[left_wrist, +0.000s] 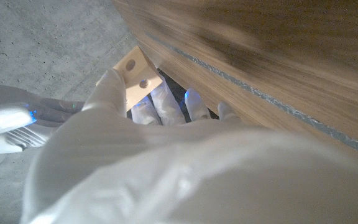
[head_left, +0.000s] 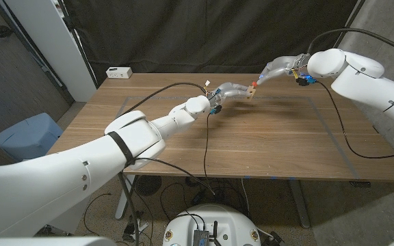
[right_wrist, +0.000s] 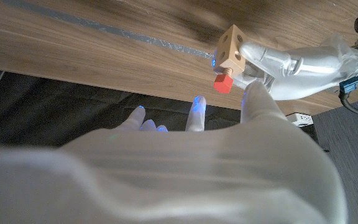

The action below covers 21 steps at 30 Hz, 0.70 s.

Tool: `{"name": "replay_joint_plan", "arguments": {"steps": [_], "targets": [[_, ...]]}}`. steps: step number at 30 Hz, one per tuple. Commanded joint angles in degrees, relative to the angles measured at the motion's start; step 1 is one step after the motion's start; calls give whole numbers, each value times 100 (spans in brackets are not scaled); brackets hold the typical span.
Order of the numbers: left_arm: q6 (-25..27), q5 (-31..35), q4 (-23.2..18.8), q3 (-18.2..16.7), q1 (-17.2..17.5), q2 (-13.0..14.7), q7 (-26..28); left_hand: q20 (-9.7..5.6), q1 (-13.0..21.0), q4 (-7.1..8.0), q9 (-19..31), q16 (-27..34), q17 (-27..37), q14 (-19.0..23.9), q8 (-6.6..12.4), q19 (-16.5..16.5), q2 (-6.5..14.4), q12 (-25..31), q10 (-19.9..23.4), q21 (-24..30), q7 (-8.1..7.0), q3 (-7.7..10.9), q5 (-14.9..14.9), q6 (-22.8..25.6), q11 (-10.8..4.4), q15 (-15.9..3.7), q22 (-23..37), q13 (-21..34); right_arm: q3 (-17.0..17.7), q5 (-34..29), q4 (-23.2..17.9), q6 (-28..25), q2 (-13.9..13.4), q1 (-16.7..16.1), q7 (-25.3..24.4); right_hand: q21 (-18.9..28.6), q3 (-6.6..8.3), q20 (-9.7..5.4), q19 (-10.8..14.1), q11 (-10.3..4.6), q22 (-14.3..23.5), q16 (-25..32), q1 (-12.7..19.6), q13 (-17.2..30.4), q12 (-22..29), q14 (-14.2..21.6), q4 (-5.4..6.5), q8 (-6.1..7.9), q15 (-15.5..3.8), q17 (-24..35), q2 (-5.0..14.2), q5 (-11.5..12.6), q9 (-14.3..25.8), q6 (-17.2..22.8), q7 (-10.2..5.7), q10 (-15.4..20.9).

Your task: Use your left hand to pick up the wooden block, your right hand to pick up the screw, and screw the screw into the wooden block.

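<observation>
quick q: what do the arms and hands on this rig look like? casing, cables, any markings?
Both arms have glossy white rounded shells. The left arm carries a black band, with a thin black cable looping off it. The right arm trails a thicker black cable. The left hand and right hand look pale and translucent-sheathed, with blue parts at the wrists and blue glints at the fingertips.

No readable text, label, brand, number or sign turned up anywhere — not on the wooden block point(right_wrist: 232, 46), not on the red-headed screw point(right_wrist: 222, 83), not on the bench point(head_left: 252, 137).
</observation>
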Motion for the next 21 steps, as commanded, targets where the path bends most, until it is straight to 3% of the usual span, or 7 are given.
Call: {"name": "replay_joint_plan", "arguments": {"steps": [1,9,13,21], "targets": [[-159,-16,0,5,24,-15,-41,-6,-60,34,23,19,17,22,70,-29,12,26,6,12,-14,-9,7,74,-3,-420,34,-9,0,67,217,168,71,62,68,33,51,34,42,-48,11,-1,153,30,5,-177,-25,-52,-36,3,2,-18,-16,-67,-64,-75],[-391,55,-6,32,43,-3,-67,-22,-81,39,23,20,17,22,70,-44,5,22,0,7,-15,-18,3,75,-7,-425,34,-14,34,280,378,326,53,123,265,-15,107,44,-60,-52,13,-51,293,33,-61,-312,-19,-214,-19,3,-47,-34,-63,-324,-120,-317],[-503,97,-11,44,51,13,-68,-16,-90,41,23,18,17,18,72,-43,3,20,-2,9,-15,-21,2,78,-8,-422,34,-17,23,301,373,336,21,166,365,-34,106,59,-125,-19,15,-78,295,35,-85,-409,8,-311,11,5,-88,-50,-83,-480,-69,-452],[-672,194,-18,88,59,30,-54,-18,-95,38,23,18,16,19,73,-45,-1,18,-6,9,-16,-23,1,81,-9,-430,34,-21,97,389,334,386,-52,124,375,-31,109,60,-142,6,16,-71,291,36,-66,-426,30,-288,16,6,-106,-60,-96,-349,-92,-474]]}}
